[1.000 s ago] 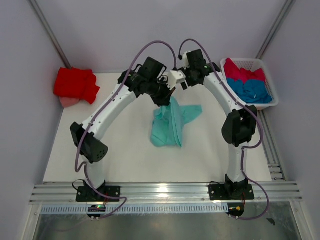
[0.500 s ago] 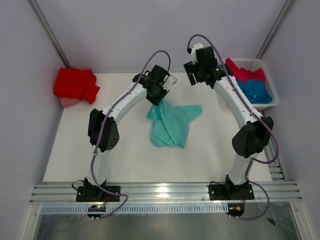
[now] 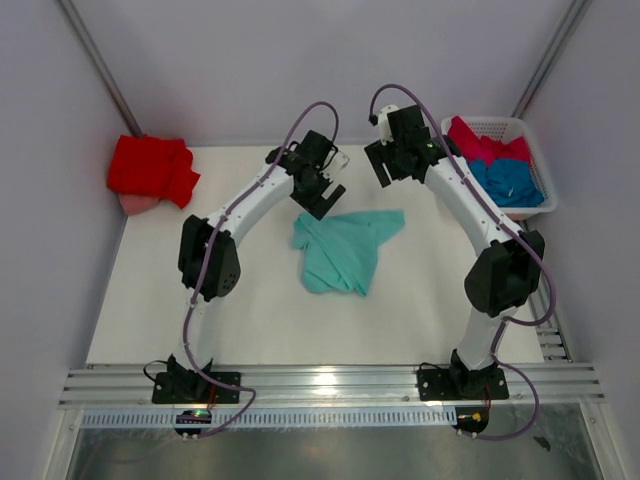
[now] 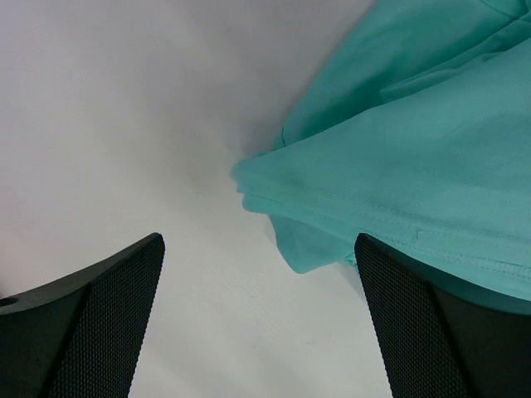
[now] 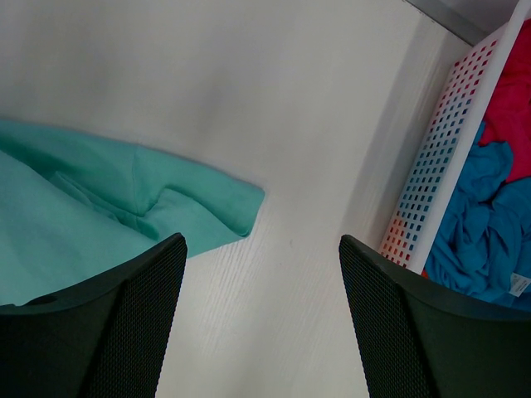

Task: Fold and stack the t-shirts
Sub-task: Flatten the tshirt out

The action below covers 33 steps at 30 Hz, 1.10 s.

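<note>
Fabric lies crumpled mid-frame in the top view: we see the mint-teal t-shirt [image 3: 345,252] on the table [image 3: 250,320]. The left gripper [image 3: 322,195] hovers at its upper left corner and the right gripper [image 3: 380,165] hangs above its upper right. A red t-shirt [image 3: 150,170] sits at upper left. A blue t-shirt [image 3: 515,182] and a crimson-pink t-shirt [image 3: 480,145] fill the basket [image 3: 495,122] at upper right.

In the left wrist view, we find the fingers [image 4: 91,323] spread wide and empty, with teal cloth at upper right.

In the right wrist view, both fingers are likewise apart, gripping nothing. A teal sleeve lies at left and the basket at right.

No writing is legible (white tag [image 5: 519,284] on blue t-shirt [image 5: 481,224] blurred).
</note>
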Available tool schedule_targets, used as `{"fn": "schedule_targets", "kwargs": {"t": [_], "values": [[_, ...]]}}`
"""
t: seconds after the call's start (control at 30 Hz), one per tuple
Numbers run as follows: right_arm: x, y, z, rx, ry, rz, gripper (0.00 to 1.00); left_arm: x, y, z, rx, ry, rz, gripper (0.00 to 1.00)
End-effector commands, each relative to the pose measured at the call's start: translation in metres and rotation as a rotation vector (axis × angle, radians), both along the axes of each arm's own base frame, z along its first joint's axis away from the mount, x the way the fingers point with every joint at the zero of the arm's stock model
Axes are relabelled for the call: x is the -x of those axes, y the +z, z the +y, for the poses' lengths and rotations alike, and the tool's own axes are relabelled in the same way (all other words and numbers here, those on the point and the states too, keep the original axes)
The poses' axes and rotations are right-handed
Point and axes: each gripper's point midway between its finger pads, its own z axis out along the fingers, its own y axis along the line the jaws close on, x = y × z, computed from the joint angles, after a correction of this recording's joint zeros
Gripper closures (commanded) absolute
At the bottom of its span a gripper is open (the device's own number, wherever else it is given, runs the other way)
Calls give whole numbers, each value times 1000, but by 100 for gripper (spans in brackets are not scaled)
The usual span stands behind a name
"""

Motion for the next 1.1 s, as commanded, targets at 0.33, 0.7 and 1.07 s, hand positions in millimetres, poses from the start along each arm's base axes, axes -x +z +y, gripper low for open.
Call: {"fn": "schedule_targets", "kwargs": {"t": [0.33,0.7,1.07], "values": [[-1,-6,-29,-33,-55,15,22,48,45,-40,243,-418,39,5],[-15,-36,-43,-11,-72,69,22,83,61,-36,139,-692,39,11],[-43,-34,-29,-62,-61,55,22,114,24,-15,-7,-866,110,11]]}}
